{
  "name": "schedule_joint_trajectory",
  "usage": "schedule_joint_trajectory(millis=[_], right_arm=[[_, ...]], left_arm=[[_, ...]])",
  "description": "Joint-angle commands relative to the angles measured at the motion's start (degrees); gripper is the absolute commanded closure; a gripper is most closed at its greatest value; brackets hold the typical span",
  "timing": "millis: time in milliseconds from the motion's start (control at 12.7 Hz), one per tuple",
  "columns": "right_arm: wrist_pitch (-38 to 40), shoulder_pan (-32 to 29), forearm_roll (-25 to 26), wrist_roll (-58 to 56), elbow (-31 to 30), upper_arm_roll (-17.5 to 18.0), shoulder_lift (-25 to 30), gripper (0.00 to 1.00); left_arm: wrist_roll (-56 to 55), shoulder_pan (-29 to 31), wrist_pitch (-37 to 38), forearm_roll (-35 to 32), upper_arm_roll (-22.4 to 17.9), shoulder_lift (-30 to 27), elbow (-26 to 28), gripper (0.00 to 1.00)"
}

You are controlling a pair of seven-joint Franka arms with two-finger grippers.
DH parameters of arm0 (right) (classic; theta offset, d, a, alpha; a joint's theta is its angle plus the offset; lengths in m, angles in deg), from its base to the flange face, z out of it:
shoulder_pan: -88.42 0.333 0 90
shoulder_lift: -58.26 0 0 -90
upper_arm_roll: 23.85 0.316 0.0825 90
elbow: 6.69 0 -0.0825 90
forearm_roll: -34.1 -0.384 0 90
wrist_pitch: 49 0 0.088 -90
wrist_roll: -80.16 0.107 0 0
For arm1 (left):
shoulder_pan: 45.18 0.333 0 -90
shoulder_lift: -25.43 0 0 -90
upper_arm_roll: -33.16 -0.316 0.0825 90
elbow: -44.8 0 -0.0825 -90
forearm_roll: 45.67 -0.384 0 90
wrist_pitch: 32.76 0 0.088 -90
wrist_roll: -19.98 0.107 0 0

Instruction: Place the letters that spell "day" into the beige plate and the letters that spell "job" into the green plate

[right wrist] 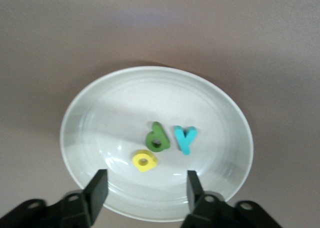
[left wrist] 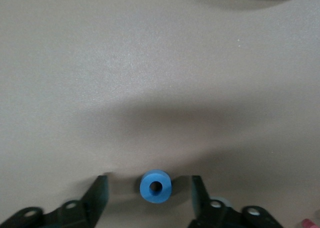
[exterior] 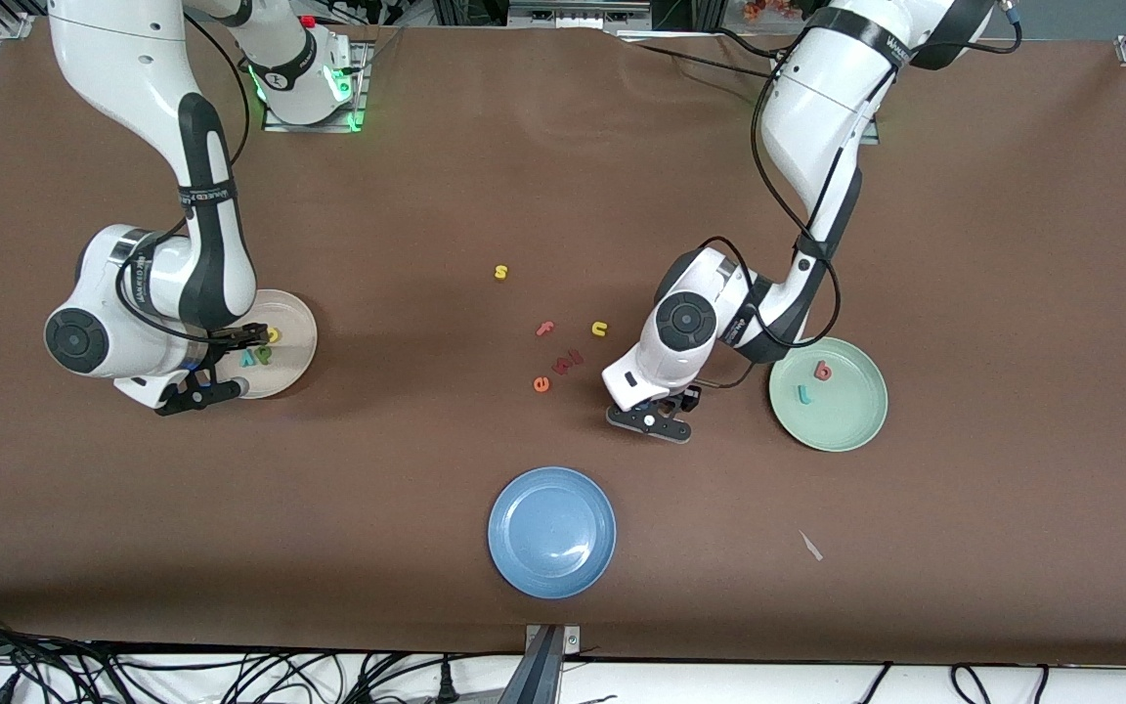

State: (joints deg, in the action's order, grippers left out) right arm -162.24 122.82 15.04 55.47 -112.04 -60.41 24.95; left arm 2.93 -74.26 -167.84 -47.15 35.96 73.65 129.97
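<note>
1. the beige plate [right wrist: 80, 118] at the right arm's end of the table holds the green "d" [right wrist: 157, 137], yellow "a" [right wrist: 144, 160] and teal "y" [right wrist: 185, 139]: "day" looks done.
2. the green plate [exterior: 861, 418] holds the red "b" [exterior: 822, 371] and teal "j" [exterior: 803, 393]; the blue "o" [left wrist: 155, 186] is left.
3. the left gripper [left wrist: 150, 198] is low on the table beside the green plate, fingers apart around the "o", not touching.
4. the right gripper [right wrist: 145, 190] hovers over the beige plate, fingers apart, empty.

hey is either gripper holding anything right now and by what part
Nothing is held. The left gripper stands open around the blue "o" on the table; the right gripper hangs open over the beige plate.
</note>
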Motion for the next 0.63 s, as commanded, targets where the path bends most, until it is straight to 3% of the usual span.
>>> schedule_joint_trajectory(millis=[0,237,395,553], right_arm=[[5.2,0.8,-0.8,6.4,4.3,0.8,0.7,0.00],[9.4,1.2,-0.8,12.5,9.4,3.1,0.7,0.00],[12.8,1.4,-0.8,19.7,11.6,4.1,0.8,0.00],[13.7,2.8,-0.6,23.0,12.6,4.1,0.8,0.00]], left_arm=[[1.1,0.1,0.2,-1.5,-0.1,0.7,-1.6,0.51],[0.7,-0.2,0.3,-1.5,-0.2,0.5,-1.1,0.72],[0.7,-0.3,0.3,-1.4,-0.2,0.5,-0.9,0.74],[1.0,-0.1,0.5,-1.4,-0.1,0.3,-1.0,0.91]])
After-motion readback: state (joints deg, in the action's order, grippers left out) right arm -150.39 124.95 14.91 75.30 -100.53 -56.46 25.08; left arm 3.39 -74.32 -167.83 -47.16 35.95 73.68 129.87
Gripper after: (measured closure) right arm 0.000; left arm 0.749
